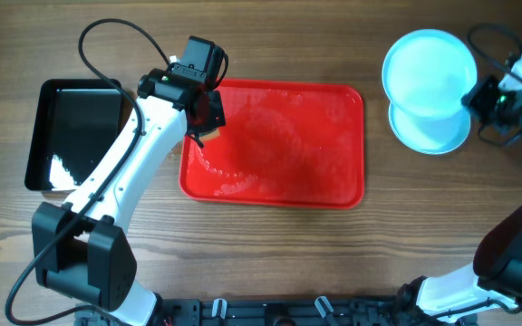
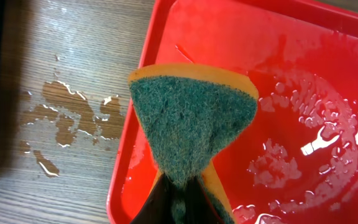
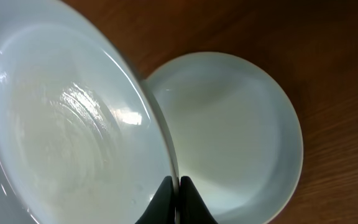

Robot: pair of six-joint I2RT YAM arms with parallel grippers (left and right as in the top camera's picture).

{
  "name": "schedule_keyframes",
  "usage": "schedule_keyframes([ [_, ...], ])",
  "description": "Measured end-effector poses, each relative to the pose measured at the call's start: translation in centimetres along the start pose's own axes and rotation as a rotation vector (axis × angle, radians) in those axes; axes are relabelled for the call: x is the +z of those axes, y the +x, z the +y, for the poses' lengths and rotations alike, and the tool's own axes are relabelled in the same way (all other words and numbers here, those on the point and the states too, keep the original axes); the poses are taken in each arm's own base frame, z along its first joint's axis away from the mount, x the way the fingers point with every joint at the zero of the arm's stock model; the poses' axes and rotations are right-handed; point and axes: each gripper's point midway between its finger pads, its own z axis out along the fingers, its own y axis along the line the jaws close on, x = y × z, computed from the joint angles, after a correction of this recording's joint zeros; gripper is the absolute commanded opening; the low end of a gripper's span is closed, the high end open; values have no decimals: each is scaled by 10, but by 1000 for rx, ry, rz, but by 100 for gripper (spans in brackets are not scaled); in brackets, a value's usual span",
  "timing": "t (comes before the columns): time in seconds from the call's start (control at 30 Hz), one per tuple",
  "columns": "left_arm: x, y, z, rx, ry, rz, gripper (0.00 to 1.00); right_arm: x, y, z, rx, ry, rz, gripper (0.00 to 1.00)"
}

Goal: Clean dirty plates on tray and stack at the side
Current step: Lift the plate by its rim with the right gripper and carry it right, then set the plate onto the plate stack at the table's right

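Observation:
The red tray point(image 1: 275, 145) lies mid-table, wet with suds and holding only water. Over its left edge my left gripper point(image 1: 205, 113) is shut on a green-and-orange sponge point(image 2: 188, 124), which fans out from the gripper point(image 2: 180, 208) above the tray's wet floor point(image 2: 291, 74). At the far right my right gripper point(image 1: 478, 98) is shut on the rim of a pale mint plate point(image 1: 429, 72), held tilted above another plate point(image 1: 435, 134) on the table. In the right wrist view the gripper point(image 3: 178, 199) pinches the rim of the held plate point(image 3: 61, 124), with the lower plate point(image 3: 235, 130) behind it.
A black glossy tray point(image 1: 75, 131) sits at the left of the table, beside my left arm. Small water puddles point(image 2: 67, 118) lie on the wood between it and the red tray. The right arm's cable loops near the plates at the right edge.

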Motion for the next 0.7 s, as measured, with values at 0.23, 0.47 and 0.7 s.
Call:
schedule_keyframes([
  [0.23,0,2,-1,1,5,10,4,26,28,-37,131,113,0,4],
  [0.47,0,2,-1,1,6,10,4,36,27,-62,168,215,-56,4],
  [0.7,0,2,-1,1,6,11,4,44,31,-71,199,247,-46,8],
])
